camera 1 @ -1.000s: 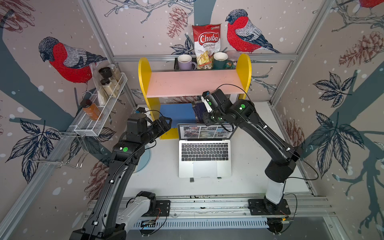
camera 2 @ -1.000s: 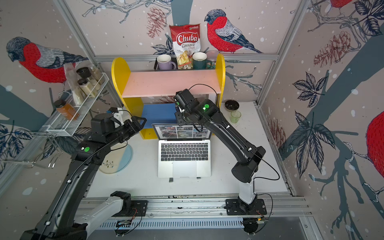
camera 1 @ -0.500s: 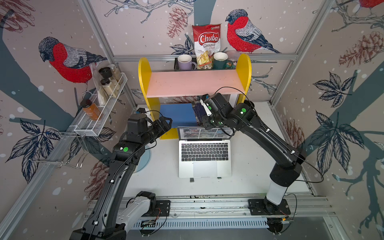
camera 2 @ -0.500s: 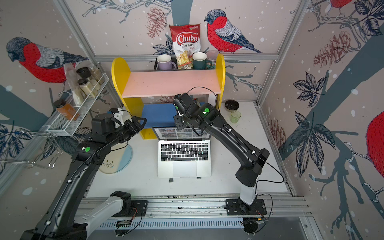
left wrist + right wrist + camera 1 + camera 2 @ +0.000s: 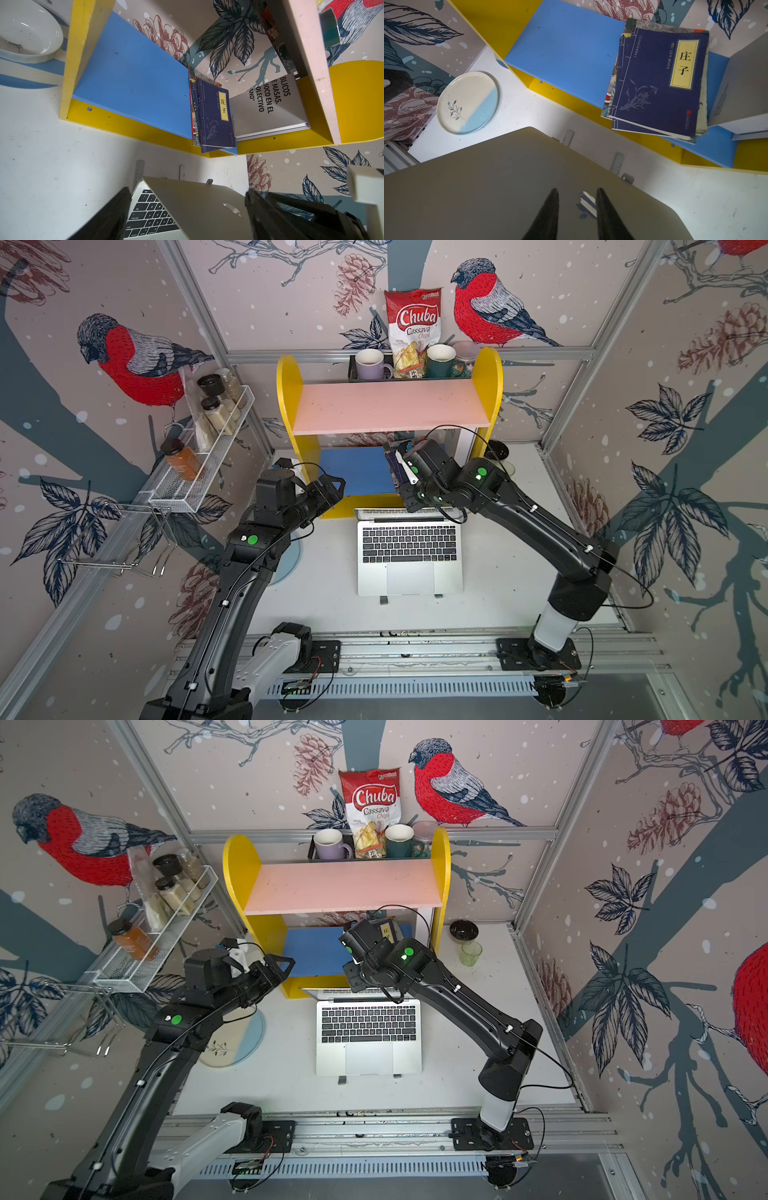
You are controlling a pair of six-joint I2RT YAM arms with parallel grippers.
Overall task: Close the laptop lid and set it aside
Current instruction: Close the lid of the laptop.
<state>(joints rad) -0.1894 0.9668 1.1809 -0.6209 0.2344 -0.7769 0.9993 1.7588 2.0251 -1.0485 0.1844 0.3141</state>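
Found the laptop [image 5: 409, 556] at centre frame in both top views, keyboard uncovered, raised on a metal stand [image 5: 384, 600]. Saw the laptop lid [image 5: 197, 205] tilted forward over the keys, neither upright nor flat. Noted the right gripper [image 5: 577, 190] at lower centre of the right wrist view, fingers narrowly parted, pinching nothing, tips against the lid's silver back either side of the apple logo [image 5: 586, 204]. Noted the left gripper [image 5: 188, 191] spread wide and empty, up-left of the laptop in the top views, not touching it.
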